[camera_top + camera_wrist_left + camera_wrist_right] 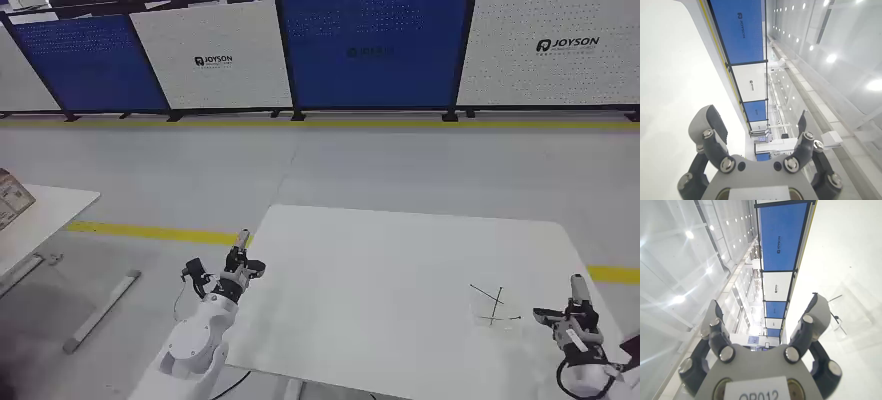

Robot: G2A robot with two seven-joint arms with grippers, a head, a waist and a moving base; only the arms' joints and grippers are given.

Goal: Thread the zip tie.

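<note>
Factory hall or industrial test floor, not a home or an office. What shows it:
- A row of blue partition panels (370, 55) and white partition panels (210, 60) on black frames fences off the bay. The blue ones look perforated.
- A yellow line (150, 232) is marked on the smooth grey floor (300, 160), typical lane or zone marking.
- The ceiling (848, 28) is very high, with rows of round lights (831, 57).
- A plain white worktable (400, 290) stands in open floor space, with a second table (55, 205) well apart off to the side.
- In the wrist views the same panel line runs far down the hall. There is equipment at the far end, too small to identify.
</note>
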